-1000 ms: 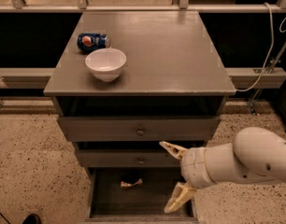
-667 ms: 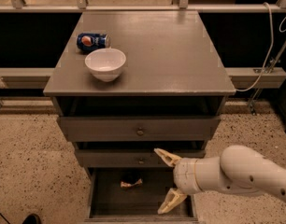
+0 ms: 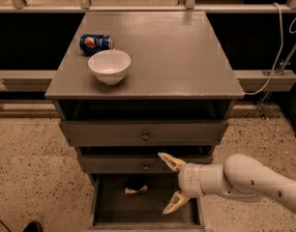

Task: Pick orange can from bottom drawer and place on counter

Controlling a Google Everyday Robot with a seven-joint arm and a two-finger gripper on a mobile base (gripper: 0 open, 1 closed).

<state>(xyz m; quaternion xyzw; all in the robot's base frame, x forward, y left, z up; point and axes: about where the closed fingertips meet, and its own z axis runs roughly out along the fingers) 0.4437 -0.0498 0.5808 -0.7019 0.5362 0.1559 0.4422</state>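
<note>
Hidden and cut off
The claw (image 3: pixel 163 183), spread wide, covers the right side of the bottom drawer (image 3: pixel 133 208); the arm (image 3: pixel 254 180) runs off the right edge; the orange can (image 3: pixel 136 190) is too small to make out.

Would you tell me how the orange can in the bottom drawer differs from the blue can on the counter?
The orange can looks crumpled; the blue can is smooth and round. The orange can lies in the open bottom drawer, the blue can on the counter behind the white bowl. The gripper, fingers open, hangs just beside the orange can, far from the blue can. Both lie untouched.
</note>
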